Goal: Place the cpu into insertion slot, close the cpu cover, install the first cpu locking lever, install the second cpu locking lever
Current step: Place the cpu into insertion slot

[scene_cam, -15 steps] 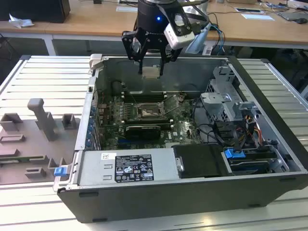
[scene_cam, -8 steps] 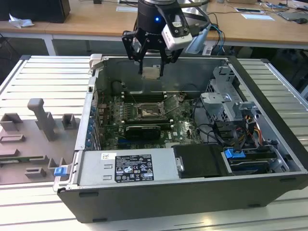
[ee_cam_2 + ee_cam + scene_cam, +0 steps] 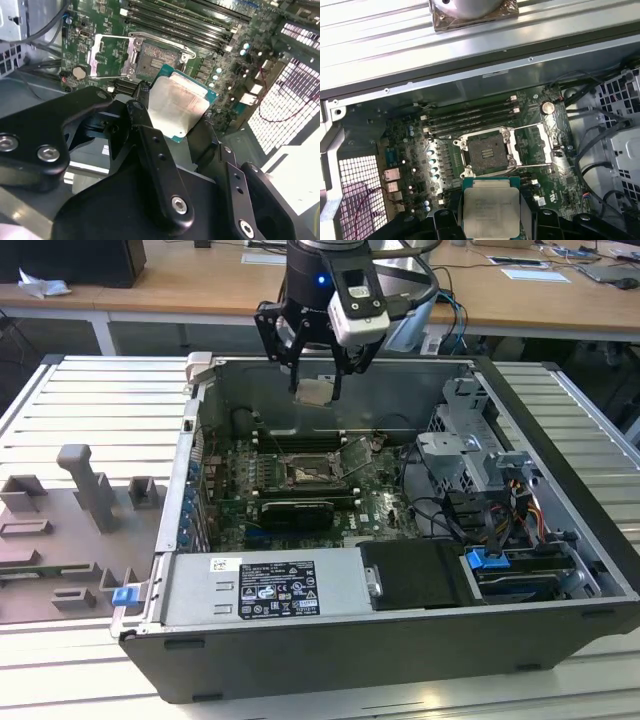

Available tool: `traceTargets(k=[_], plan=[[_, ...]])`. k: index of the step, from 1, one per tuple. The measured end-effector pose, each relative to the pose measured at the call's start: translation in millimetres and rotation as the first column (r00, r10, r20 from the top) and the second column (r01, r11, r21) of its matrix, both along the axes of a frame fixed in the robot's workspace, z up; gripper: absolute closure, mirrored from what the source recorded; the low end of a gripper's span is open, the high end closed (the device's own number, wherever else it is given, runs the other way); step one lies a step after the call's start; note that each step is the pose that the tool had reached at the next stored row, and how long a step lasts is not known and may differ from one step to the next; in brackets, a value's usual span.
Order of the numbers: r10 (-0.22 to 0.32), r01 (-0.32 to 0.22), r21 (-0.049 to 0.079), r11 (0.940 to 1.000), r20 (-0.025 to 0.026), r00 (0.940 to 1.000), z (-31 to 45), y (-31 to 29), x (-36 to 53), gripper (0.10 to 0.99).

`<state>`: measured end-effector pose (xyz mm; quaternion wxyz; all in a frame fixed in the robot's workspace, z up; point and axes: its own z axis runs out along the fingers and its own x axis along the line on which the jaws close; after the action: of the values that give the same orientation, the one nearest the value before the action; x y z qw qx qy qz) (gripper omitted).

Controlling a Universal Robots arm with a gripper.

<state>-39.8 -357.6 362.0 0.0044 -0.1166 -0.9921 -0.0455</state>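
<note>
My gripper (image 3: 317, 390) hangs above the open computer case, shut on the cpu (image 3: 316, 391), a small square chip with a pale metal top. In both wrist views the cpu (image 3: 177, 106) (image 3: 491, 207) sits flat between the black fingers (image 3: 150, 145). Below it on the green board lies the insertion slot (image 3: 304, 476) (image 3: 486, 152) (image 3: 158, 56), open and dark. The cpu cover (image 3: 534, 144) (image 3: 111, 53) (image 3: 357, 455), a silvery frame with a window, stands swung open beside the slot. The cpu is well above the slot and apart from it.
Long black memory slots (image 3: 470, 118) run beside the socket. A black expansion card (image 3: 296, 511) lies on the board. Cables and a drive cage (image 3: 480, 465) fill the case at the exterior view's right. A grey fixture block (image 3: 85, 495) stands on the slatted table.
</note>
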Motion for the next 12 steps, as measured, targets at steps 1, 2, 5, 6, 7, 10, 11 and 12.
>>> traceTargets(k=[1,2,5,6,7,10,11,12], plan=[[-0.016,0.016,0.000,0.9999,0.0000,0.9999,-0.1,0.0,0.0,0.545],[-0.035,0.035,0.000,0.9994,0.0000,0.9994,-0.2,0.1,0.0,0.545],[-0.084,0.084,0.000,0.9964,0.0000,0.9964,-0.6,0.1,0.1,0.545],[-0.102,0.102,0.000,0.9947,0.0001,0.9947,-0.7,0.1,0.0,0.545],[-0.119,0.119,0.000,0.9930,0.0000,0.9930,-0.9,0.1,0.0,0.545],[-0.176,0.176,0.000,0.9845,0.0000,0.9845,-1.5,0.1,0.1,0.545],[-0.203,0.203,0.000,0.9792,0.0001,0.9792,-1.9,0.1,0.1,0.545],[-0.222,0.222,0.000,0.9750,0.0000,0.9750,-2.1,0.1,0.2,0.545]])
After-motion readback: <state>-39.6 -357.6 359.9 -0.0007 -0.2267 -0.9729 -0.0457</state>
